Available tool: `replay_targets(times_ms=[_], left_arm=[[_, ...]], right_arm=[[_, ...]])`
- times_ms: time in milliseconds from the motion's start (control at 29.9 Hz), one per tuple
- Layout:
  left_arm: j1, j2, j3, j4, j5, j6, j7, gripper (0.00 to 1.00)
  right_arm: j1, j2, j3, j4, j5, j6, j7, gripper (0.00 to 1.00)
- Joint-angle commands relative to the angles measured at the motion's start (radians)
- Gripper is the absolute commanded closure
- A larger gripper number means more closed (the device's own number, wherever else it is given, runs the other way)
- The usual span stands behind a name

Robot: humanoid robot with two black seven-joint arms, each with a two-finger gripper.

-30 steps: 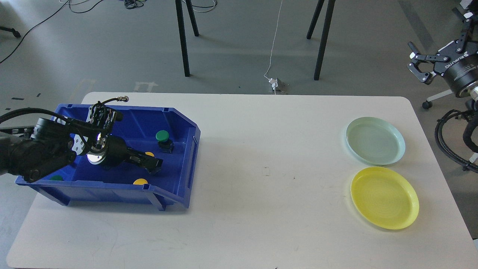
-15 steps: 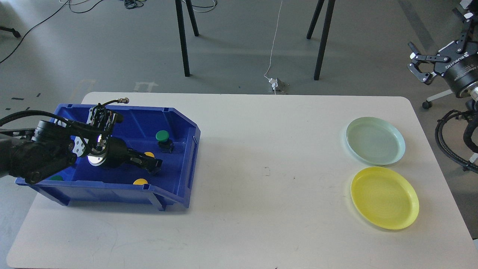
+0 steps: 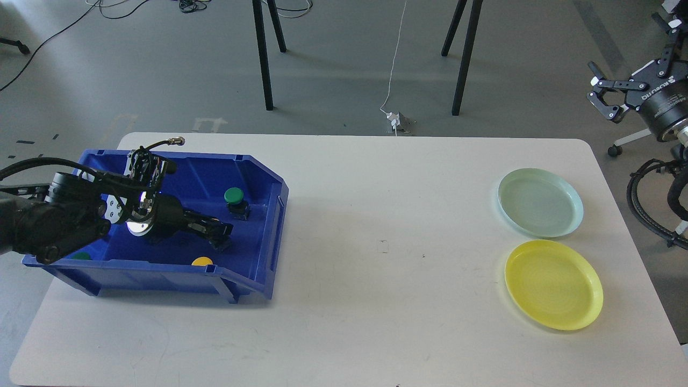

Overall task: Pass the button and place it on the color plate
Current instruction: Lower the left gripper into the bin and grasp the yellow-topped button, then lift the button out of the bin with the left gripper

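Blue bin [image 3: 258, 215] near the left edge of the white surface [image 3: 365, 258], open end toward the middle. Left tool [image 3: 221, 232] reaching low inside the bin, fingers dark and bunched together; cannot tell whether clenched, released, or grasping anything. Green button [image 3: 233, 196] on a black base just beyond the tool, toward the far wall of the bin. Yellow button [image 3: 202, 262] by the bin's near wall, partly hidden by the rim. Another green button [image 3: 81, 256] at the bin's near left corner, mostly hidden. Pale green plate [image 3: 540, 202] and yellow plate [image 3: 553, 284] near the right edge, side by side, well apart from the bin. Right tool [image 3: 597, 88] raised off the far right corner, fingers spread, grasping nothing.
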Motion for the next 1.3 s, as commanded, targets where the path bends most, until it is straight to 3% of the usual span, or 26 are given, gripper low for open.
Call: replay_targets(times_ms=[0, 368, 702, 1036, 1270], left_arm=[[0.000, 0.005, 0.001, -0.010, 0.002, -0.004, 0.000, 0.54], [0.000, 0.005, 0.001, -0.013, 0.003, -0.007, 0.000, 0.54], [0.004, 0.003, 0.008, -0.005, 0.005, -0.004, 0.000, 0.89], [-0.009, 0.022, 0.008, -0.025, 0.012, -0.015, 0.000, 0.90], [-0.051, 0.106, -0.001, -0.116, 0.011, -0.026, 0.000, 0.90]], right_arm=[[0.000, -0.002, 0.000, -0.001, 0.000, 0.000, 0.000, 0.00], [-0.002, -0.002, 0.000, -0.001, 0.000, 0.000, 0.000, 0.00], [-0.002, -0.002, 0.000, -0.001, 0.000, 0.000, 0.000, 0.00], [-0.003, -0.002, 0.000, -0.001, 0.000, 0.000, 0.000, 0.00], [-0.003, -0.002, 0.000, -0.001, 0.002, 0.000, 0.000, 0.00]])
